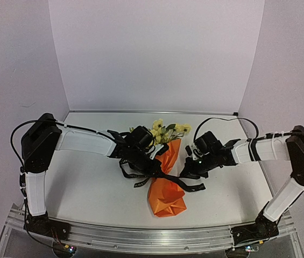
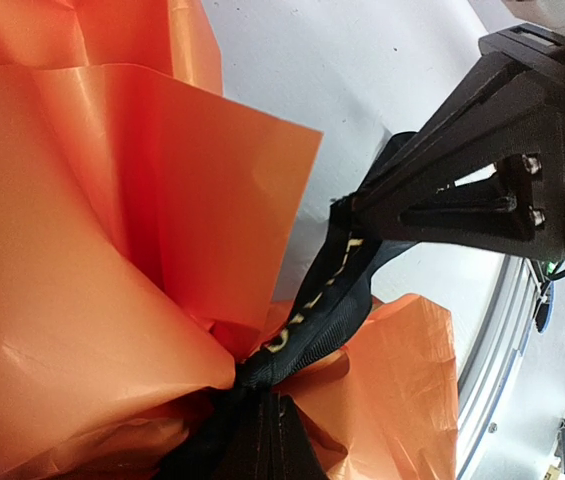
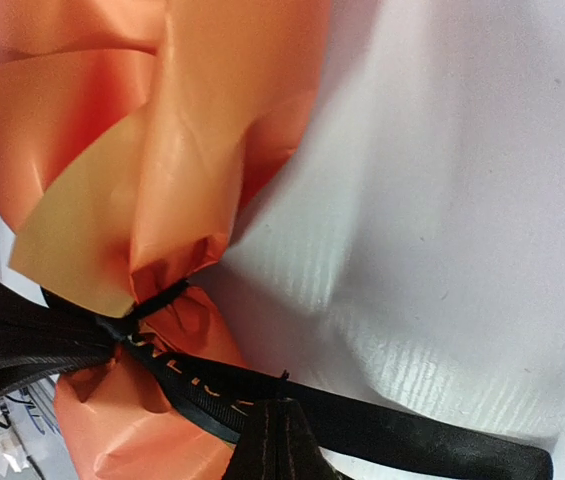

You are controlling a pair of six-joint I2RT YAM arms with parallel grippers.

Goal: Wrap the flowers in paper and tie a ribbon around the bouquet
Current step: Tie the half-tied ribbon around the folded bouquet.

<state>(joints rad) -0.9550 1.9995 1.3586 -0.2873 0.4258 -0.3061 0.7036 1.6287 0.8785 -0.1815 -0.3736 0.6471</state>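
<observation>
Item 1, bouquet [image 1: 165,183]: it lay on the white table [image 1: 87,188]. Its orange paper [image 1: 166,198] was cinched at the middle. The flowers [image 1: 168,129], yellow blooms with green leaves, spilled from its far end.

Item 2, ribbon [image 1: 190,185]: black with pale lettering, it was wound round the bouquet's waist. Loose tails trailed on the table to either side of the bouquet.

Item 3, my left pincer [image 1: 149,164]: it sat just left of the bouquet's waist, pinched tight on the ribbon right at the cinch. From above, its body hid part of the wrap.

Item 4, my right pincer [image 1: 187,173]: just right of the bouquet, it was clamped on a taut ribbon strand running to the waist.

Item 5, surroundings: an aluminium rail [image 1: 152,236] ran along the table edge nearer than the bouquet. Pale walls [image 1: 157,54] stood beyond it. A black cable [image 1: 227,120] looped to its far right.
</observation>
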